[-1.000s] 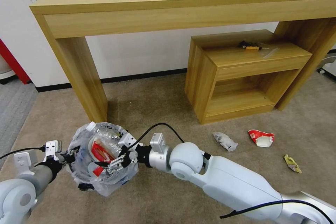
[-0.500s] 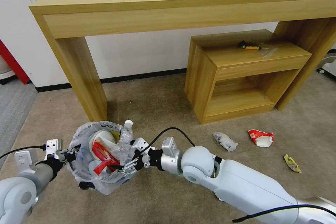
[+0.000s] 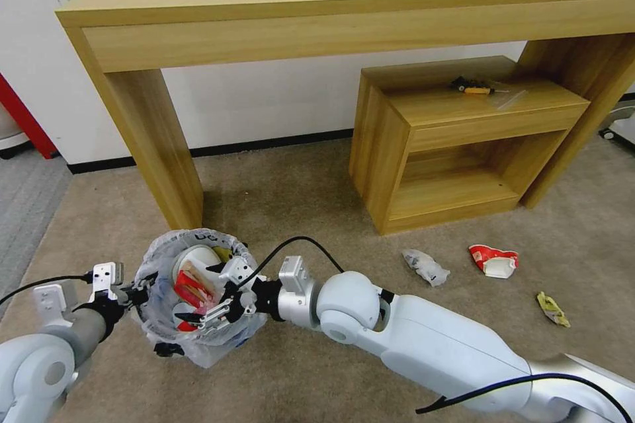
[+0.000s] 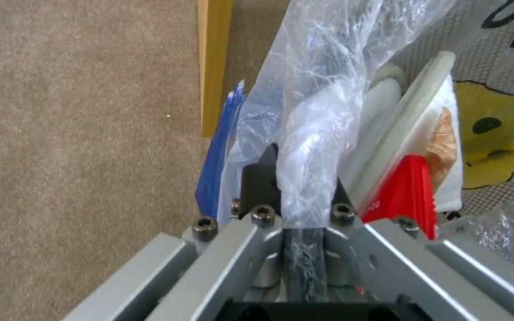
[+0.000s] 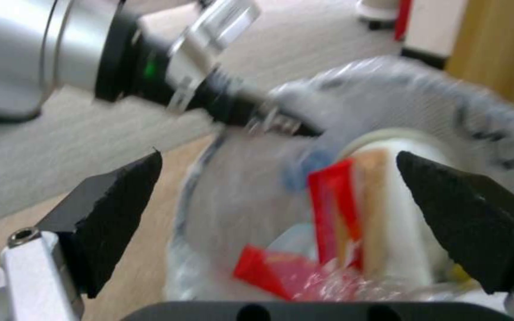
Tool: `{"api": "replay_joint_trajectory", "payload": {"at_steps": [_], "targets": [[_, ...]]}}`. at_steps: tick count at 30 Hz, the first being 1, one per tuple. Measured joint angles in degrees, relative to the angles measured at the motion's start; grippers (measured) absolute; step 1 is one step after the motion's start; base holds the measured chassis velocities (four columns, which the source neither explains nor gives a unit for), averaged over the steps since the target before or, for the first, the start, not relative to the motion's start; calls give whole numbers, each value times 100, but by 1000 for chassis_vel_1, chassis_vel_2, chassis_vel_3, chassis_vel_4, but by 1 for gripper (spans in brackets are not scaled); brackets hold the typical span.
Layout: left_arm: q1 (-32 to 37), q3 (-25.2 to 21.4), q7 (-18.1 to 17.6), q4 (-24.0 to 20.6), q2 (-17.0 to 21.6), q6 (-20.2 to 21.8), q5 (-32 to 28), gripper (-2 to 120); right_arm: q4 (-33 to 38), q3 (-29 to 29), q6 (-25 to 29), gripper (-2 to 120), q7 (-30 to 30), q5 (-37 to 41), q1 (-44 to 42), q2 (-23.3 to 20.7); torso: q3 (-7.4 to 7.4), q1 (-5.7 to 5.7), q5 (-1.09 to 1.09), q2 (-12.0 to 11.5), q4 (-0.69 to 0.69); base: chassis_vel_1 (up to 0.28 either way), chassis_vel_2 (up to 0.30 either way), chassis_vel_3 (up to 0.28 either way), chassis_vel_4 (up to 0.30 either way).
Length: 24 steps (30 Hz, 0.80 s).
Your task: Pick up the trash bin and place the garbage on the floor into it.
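My left end effector (image 4: pixel 296 196) is clenched on the trash bin (image 3: pixel 192 297) liner only; that could tear. Right end effector (image 5: pixel 281 214), released, probably sits over the mouth.

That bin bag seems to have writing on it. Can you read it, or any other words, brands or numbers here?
Bag lining the trash bin: black letters on the rim, too cut off and creased to read.
Same bag, left wrist view: black letter strokes and a yellow smiley-like mark, no readable word.
Red wrapper in the bin: tiny white print, too small.
Crushed red-and-white piece of litter on the floor: print unreadable.
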Motion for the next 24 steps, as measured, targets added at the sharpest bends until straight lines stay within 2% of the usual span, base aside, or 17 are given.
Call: {"api": "replay_joint_trajectory", "payload": {"at_steps": [3,6,11,13,14,17,18,19,21,22,24], "targets": [[21,-24,15,-2,-30,0,17,0,138,279,-10,100,307,17,-69,-63,0,0,0,0,0,0,0,0,0],[72,-47,165,-9,-82,0,113,0,253,748,80,100,853,-271,-366,-347,0,0,0,0,1,0,0,0,0],[108,-67,219,-34,-103,0,156,0,296,1250,138,100,1177,-647,-789,-579,0,0,1,0,-1,0,0,0,0],[154,-116,269,-70,-128,0,189,0,319,1860,285,100,1437,-1093,-1415,-743,-1,0,1,0,0,0,0,0,0],[154,-116,269,-70,-128,0,189,0,319,1860,285,100,1437,-1093,-1415,-743,-1,0,1,0,0,0,0,0,0],[253,-176,371,-133,-166,0,286,0,300,2912,563,100,1842,-1590,-2561,-801,-1,0,3,0,-1,0,0,0,0],[268,-177,402,-144,-173,0,312,0,323,3262,629,100,1883,-1691,-2868,-804,-1,0,2,0,-1,0,0,0,0],[268,-177,402,-144,-173,0,312,0,323,3262,629,100,1883,-1691,-2868,-804,-1,0,2,0,-1,0,0,0,0],[275,-176,429,-156,-185,0,346,0,356,3987,800,100,1888,-1996,-3510,-767,-1,0,2,0,-1,0,0,0,0],[275,-176,429,-156,-185,0,346,0,356,3987,800,100,1888,-1996,-3510,-767,-1,0,2,0,-1,0,0,0,0],[287,-160,456,-180,-202,0,403,0,382,4713,977,100,1773,-2280,-4183,-646,-1,0,2,0,-1,0,0,0,0]]}}
